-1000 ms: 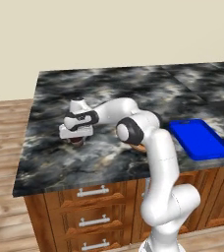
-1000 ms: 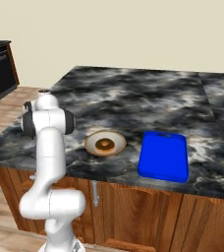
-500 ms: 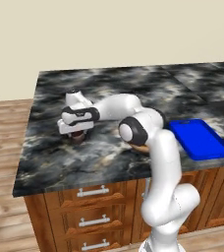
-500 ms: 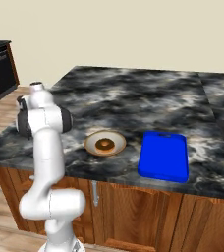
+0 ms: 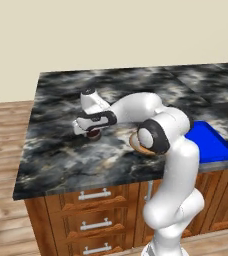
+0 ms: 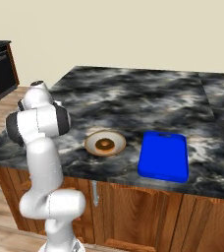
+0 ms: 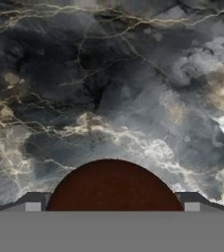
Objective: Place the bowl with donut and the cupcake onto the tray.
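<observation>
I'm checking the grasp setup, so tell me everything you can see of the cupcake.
The cupcake shows as a smooth, dark reddish-brown dome held upright above the black marbled counter. It lies between the fingertips of the gripper closed on it, one on each side. They touch it. Its base is hidden.

Two base views looking down over the same marble counter (image 5: 111,150) from behind-left and behind-right — hand view right up close, facing down.

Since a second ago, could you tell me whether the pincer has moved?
Yes, a little. In the left base view the pincer has risen and moved right, carrying the cupcake over the dark marble counter, jaws closed on either side of it.
</observation>
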Motion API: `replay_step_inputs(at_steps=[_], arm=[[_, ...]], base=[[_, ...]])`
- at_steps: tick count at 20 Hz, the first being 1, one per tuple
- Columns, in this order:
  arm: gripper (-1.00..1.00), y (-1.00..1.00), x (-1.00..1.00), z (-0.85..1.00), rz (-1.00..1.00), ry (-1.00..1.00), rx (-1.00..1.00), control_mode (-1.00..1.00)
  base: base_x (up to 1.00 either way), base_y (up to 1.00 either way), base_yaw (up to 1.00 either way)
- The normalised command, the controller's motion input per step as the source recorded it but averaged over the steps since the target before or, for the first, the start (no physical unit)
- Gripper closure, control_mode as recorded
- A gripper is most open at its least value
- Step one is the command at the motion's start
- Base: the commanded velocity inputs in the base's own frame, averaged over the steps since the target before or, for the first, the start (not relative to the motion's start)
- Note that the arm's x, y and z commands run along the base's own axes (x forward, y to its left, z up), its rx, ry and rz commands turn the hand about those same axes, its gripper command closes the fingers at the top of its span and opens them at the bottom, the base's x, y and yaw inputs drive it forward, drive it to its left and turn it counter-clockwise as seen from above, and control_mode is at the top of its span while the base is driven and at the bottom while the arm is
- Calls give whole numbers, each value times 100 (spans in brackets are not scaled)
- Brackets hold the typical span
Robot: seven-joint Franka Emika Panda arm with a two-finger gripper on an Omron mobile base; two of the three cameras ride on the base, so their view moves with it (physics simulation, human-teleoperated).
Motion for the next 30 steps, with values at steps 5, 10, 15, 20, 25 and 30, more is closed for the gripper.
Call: replay_step_inputs(at_steps=[5,10,15,20,25,30], arm=[[100,-81,-47,23,0,-17,1,-100],[100,-83,-34,28,-1,-14,4,-100],[100,-82,-14,40,-5,-12,4,-100],[100,-84,-1,32,-5,-7,3,-100],[100,-84,0,15,-5,-2,4,-100],[100,-84,0,0,-6,0,2,-100]], base=[[0,0,0],[0,0,0],[0,0,0],[0,0,0],[0,0,0],[0,0,0]])
